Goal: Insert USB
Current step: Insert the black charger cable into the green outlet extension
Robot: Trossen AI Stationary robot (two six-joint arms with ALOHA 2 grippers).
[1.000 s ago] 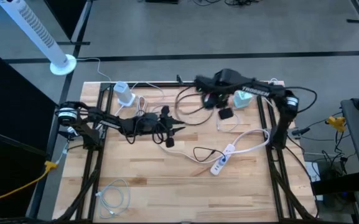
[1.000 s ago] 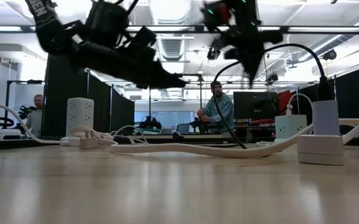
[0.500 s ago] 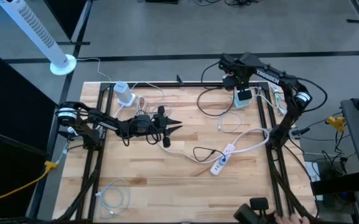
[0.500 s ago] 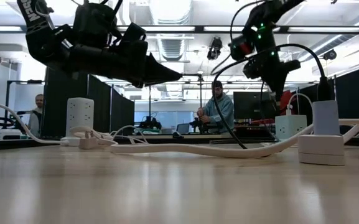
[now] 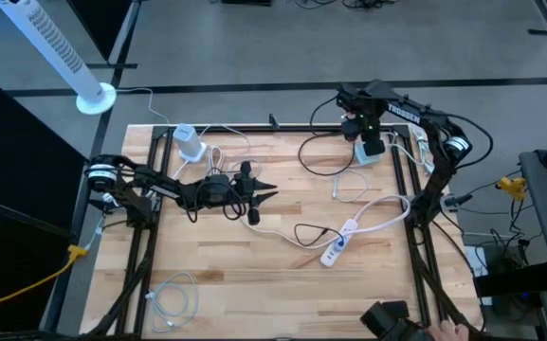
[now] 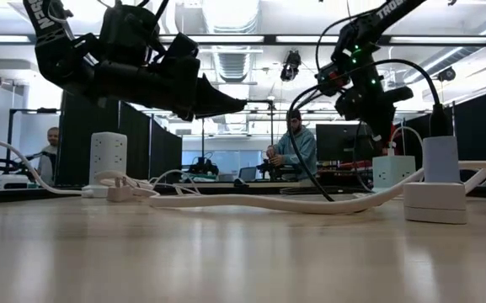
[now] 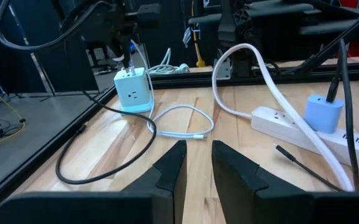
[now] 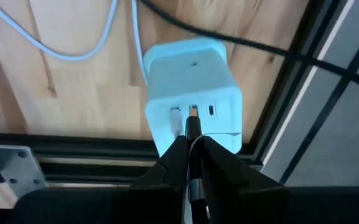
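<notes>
A pale blue charger cube [image 8: 191,81] stands on the table's far right corner [image 5: 370,155], its port face up. A white cable is plugged into one port. My right gripper [image 8: 191,146] hangs right over it, pointing down, shut on the plug of a black USB cable [image 5: 316,152]. The cube and that gripper also show in the left wrist view [image 7: 132,90]. My left gripper [image 7: 198,162] hovers level over the table's left middle [image 5: 271,194], open by a narrow gap with nothing in it. My right gripper pinches the black cable's plug body [image 8: 193,129] between its two fingers, from above, the fingers lying along the plug. The plug points straight down and its metal tip [image 8: 192,114] is at the cube's middle port. Whether the tip is inside, I cannot tell.
A white power strip [image 5: 341,242] carrying a blue adapter [image 7: 324,112] lies right of centre, white cables looping around it. Another white charger [image 5: 190,144] stands far left and a white cable coil [image 5: 173,301] lies near left. The black frame rail [image 8: 303,93] runs beside the cube.
My right gripper has swung toward the table's far right corner and sunk, carrying the black plug from left of the charger cube to just above it. The black cable has trailed after it. The grip has stayed shut.
</notes>
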